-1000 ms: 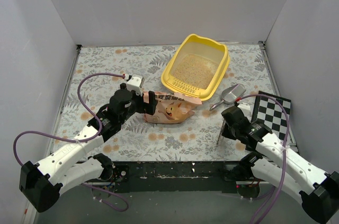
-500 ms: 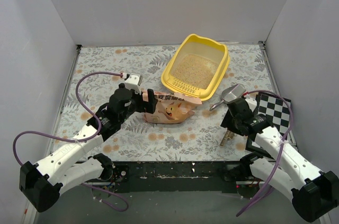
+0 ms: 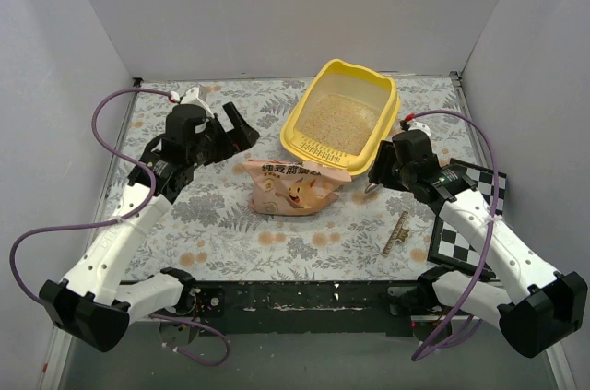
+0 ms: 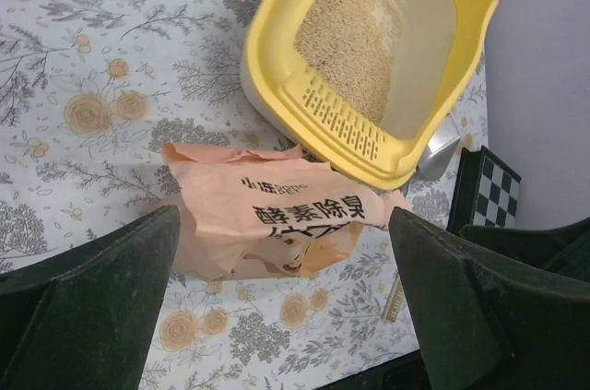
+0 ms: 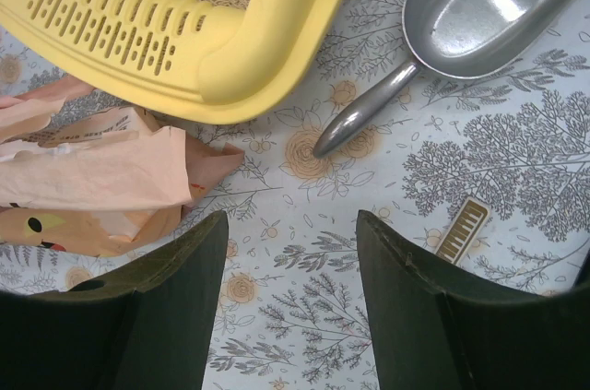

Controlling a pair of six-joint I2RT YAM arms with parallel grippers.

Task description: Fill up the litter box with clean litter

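**Operator:** Where is the clean litter (image 3: 339, 121)?

**Technician:** It lies in a shallow layer on the floor of the litter box (image 3: 318, 147), at the far middle of the table (image 3: 184, 224). A pink bag (image 3: 293, 185) lies on its side against the box's slotted front lip.

**Operator:** Claw state?

**Technician:** The left gripper (image 3: 238, 128) has its jaws spread wide and empty, raised to the left of the box. The right gripper (image 3: 378, 173) also has its jaws spread and empty, above the handle of the metal scoop (image 5: 479, 12).

**Operator:** How does the litter handle?

**Technician:** It is probably loose and free-flowing, so it cannot be pinched. Move it by container. The bag looks soft and will likely sag. Grip a crumpled edge away from its opening; which end is open cannot be told. The scoop looks rigid and possibly slick, so grip it mid-handle.
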